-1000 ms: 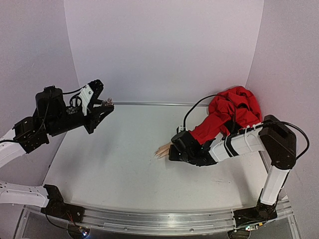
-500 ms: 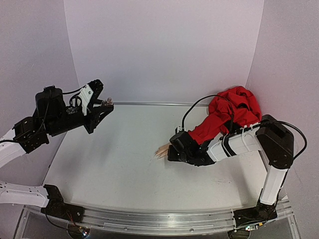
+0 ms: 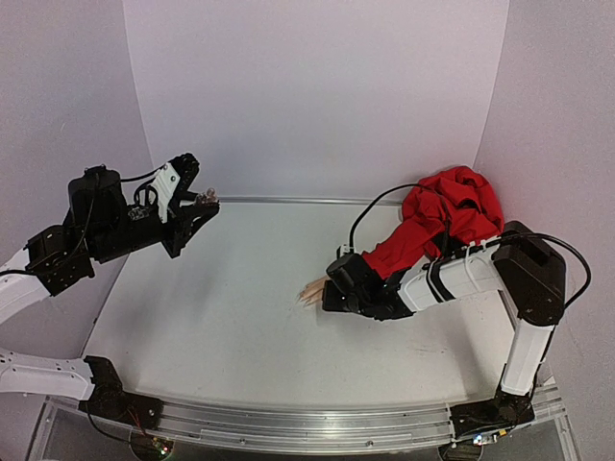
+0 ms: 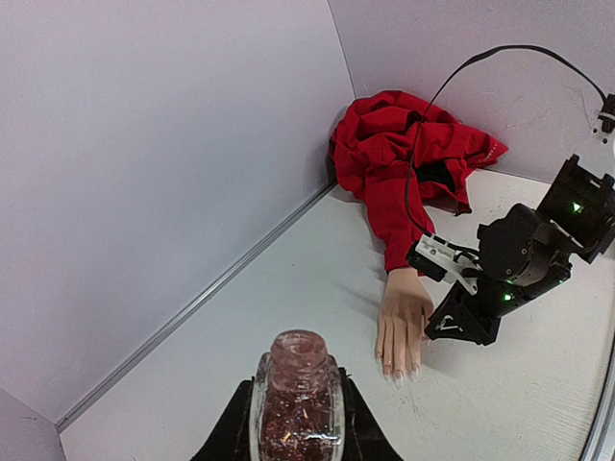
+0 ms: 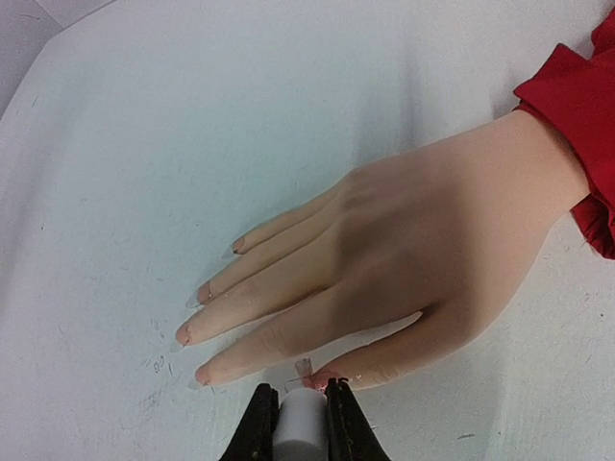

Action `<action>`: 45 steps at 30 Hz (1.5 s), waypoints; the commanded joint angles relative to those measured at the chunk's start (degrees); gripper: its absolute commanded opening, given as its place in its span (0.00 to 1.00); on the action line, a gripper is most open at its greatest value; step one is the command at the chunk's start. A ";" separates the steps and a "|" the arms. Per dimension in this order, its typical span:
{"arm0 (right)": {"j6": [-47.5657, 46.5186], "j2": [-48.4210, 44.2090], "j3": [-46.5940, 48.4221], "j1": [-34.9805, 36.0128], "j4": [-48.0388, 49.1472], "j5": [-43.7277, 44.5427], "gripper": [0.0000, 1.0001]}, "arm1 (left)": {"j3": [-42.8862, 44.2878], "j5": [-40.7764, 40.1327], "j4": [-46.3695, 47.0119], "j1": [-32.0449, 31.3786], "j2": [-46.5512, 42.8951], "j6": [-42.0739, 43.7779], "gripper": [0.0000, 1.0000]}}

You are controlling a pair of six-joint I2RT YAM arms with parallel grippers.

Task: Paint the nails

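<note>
- From above, the left hand hangs raised over the far left of the table, closed on a small glass bottle
- In the same view the right hand sits low at the mannequin hand, whose fingertips poke out to its left; the red sleeve trails off to the far right corner, and the nails are too small to make out here
- The left wrist view shows the left hand's fingers clamped on the sides of the bottle, which stands upright and uncapped with red glittery contents; beyond it the mannequin hand lies palm down on the table, with the right hand just beside it
- The right wrist view shows the right hand shut tight on a white cap; a small brush sticks out of it, its tip at the thumb tip, which looks reddish; the nails of the four spread fingers rest at the table surface, left of the brush
</note>
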 commanded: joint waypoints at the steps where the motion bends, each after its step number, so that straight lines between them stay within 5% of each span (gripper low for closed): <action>1: 0.40 0.78 2.19 0.59 -0.37 0.06 0.00 | 0.59 -0.87 1.92 0.28 -1.07 0.53 0.00; 21: 1.62 -6.37 -0.96 1.28 -1.14 4.03 0.00 | 0.77 -0.71 1.74 0.23 -0.35 0.27 0.00; 45: 2.14 -2.11 1.08 0.50 -3.47 4.92 0.00 | 0.83 -0.71 1.65 0.24 -0.08 0.41 0.00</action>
